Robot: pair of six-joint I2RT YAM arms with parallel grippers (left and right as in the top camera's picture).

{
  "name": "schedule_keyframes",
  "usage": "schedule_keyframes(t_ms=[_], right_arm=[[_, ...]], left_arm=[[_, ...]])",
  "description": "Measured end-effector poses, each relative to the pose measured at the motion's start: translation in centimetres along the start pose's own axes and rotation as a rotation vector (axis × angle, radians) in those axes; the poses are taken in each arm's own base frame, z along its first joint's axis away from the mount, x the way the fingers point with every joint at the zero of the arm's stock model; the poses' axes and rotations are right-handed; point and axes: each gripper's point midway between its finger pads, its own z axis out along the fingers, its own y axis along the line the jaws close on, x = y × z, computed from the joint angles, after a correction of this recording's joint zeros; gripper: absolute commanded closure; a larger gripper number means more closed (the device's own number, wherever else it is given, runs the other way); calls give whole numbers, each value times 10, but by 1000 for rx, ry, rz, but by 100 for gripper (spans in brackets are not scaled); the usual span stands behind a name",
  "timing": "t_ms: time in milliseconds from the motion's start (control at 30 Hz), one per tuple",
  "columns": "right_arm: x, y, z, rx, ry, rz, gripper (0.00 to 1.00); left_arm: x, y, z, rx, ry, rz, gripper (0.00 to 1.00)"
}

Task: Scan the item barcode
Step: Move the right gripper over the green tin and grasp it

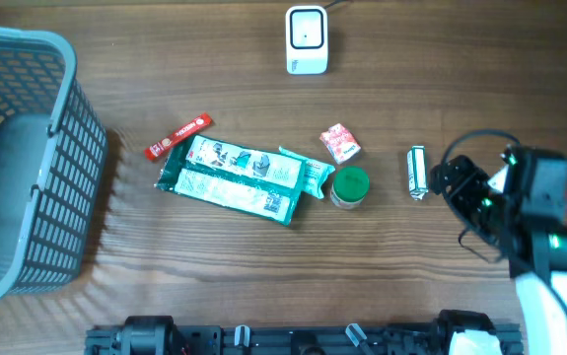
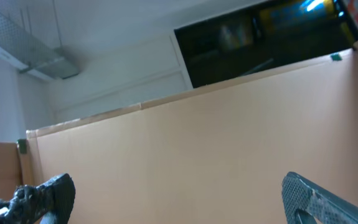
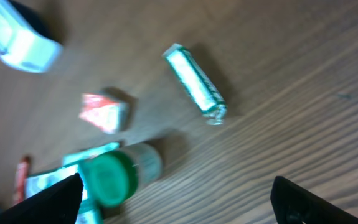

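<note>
Nothing scanned yet: the right gripper [image 1: 453, 179] hovers spread and empty just beside the green-and-white pack [image 1: 417, 173], likely its pick. The pack lies on the table [image 1: 460, 79], well apart from the scanner [image 1: 307, 39]. The left gripper [image 2: 179, 199] is spread too, empty.

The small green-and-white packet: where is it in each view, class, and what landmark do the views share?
Overhead: the green-and-white packet lies right of centre.
Left wrist: not in it.
Right wrist: upper middle, lying diagonally.
Shared landmark, overhead and right wrist: the green-lidded jar, to its left overhead, lower left at the wrist.
</note>
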Motion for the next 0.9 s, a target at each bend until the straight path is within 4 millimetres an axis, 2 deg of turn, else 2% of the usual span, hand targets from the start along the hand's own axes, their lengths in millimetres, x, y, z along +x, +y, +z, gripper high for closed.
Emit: schedule_keyframes(t_ms=[100, 133, 233, 267, 300, 400, 500, 533, 600, 633, 733, 900], right_arm=[[0, -13, 44, 110, 107, 9, 10], [4, -20, 71, 159, 181, -1, 10], [16, -19, 95, 174, 262, -33, 8], [22, -17, 99, 173, 286, -46, 1], [30, -13, 100, 171, 310, -61, 0], [59, -8, 88, 180, 432, -2, 0], [74, 14, 81, 68, 529, 62, 0], [73, 24, 81, 19, 538, 73, 1], [65, 42, 84, -65, 517, 78, 15], [64, 47, 84, -87, 517, 83, 16], [61, 61, 83, -147, 527, 136, 12], [71, 64, 85, -58, 531, 290, 1]], left_arm=[[-4, 1, 0, -11, -13, 7, 0], [-5, 1, 0, -12, -19, 8, 0], [-8, 2, 0, -15, -32, 10, 0], [-8, 2, 0, -16, -32, 10, 0], [-7, 1, 0, -14, -25, 9, 0], [2, 0, 0, -6, 8, 4, 0], [14, -4, 0, 6, 61, -4, 0], [21, -5, -1, 13, 87, -9, 0], [26, -6, -1, 18, 106, -12, 0], [26, -7, -1, 18, 109, -12, 0], [28, -7, -1, 20, 117, -13, 0], [44, -13, 3, 49, 160, -23, 0]])
